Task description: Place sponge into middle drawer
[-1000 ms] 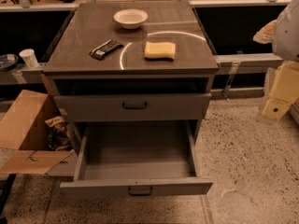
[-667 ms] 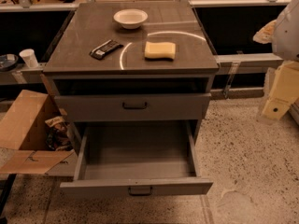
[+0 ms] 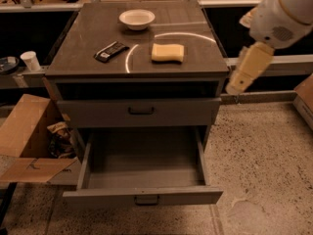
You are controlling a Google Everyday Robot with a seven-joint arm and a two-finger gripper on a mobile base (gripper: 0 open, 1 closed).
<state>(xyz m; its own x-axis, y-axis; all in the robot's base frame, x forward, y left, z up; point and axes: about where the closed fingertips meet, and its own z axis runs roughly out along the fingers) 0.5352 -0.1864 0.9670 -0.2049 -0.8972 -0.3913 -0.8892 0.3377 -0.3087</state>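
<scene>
The pale yellow sponge (image 3: 167,53) lies on the grey cabinet top (image 3: 78,62), right of centre. The middle drawer (image 3: 142,196) is pulled open below a shut drawer front (image 3: 141,110); its inside shows nothing in it. My gripper (image 3: 236,86), a tan piece below the white arm (image 3: 283,13), hangs in the air off the cabinet's right edge. It is to the right of the sponge, not touching it, and holds nothing that I can see.
A white bowl (image 3: 137,18) stands at the back of the cabinet top. A black wrapped bar (image 3: 111,51) lies left of the sponge. An open cardboard box (image 3: 24,136) sits on the floor at the left, and a white cup (image 3: 31,60) stands on a ledge behind it.
My arm and gripper have moved left, closer to the cabinet's right edge. The sponge, bowl, bar and drawers have not moved.
</scene>
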